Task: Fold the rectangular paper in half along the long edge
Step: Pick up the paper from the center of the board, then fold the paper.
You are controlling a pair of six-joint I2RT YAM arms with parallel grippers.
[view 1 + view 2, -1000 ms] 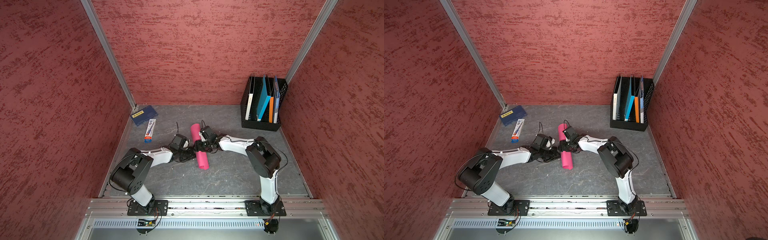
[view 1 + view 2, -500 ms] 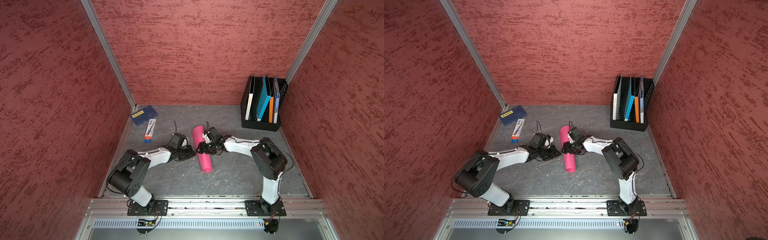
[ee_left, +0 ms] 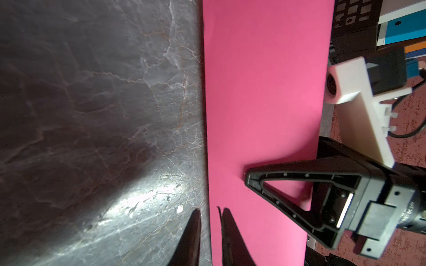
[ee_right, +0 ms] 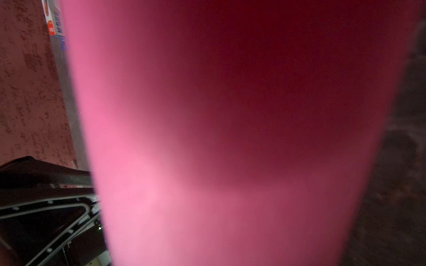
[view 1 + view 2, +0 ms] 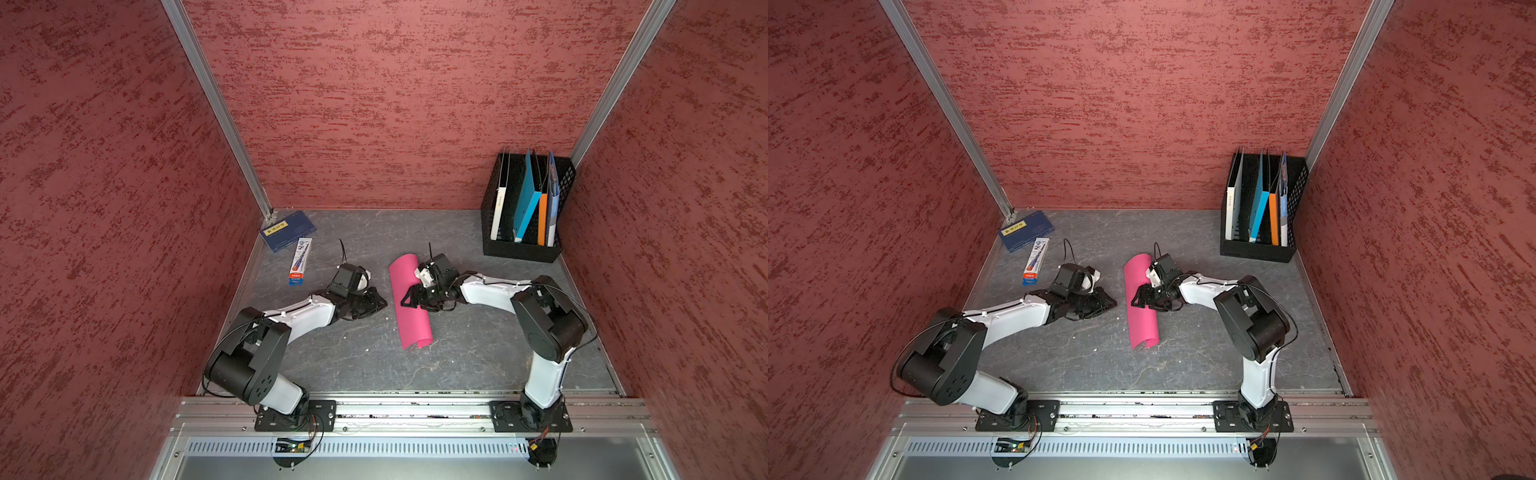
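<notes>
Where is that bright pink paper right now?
In both top views the pink paper lies near the middle of the grey table, with the left gripper close beside it and the right gripper reaching over its edge from the robot's right.

Left tool (image 3: 209, 230) tips slightly apart; pink paper (image 3: 260, 92) edge just ahead on desk (image 3: 92, 115); right tool (image 3: 283, 167) finger on paper beyond.

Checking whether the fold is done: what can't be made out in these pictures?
- Right wrist view: the paper fills it, blurred; no crease shows.
- Both top views: the right gripper covers the paper's middle; whether it pinches or presses is unclear.
- Top views: the booklet label is too small to read.
</notes>
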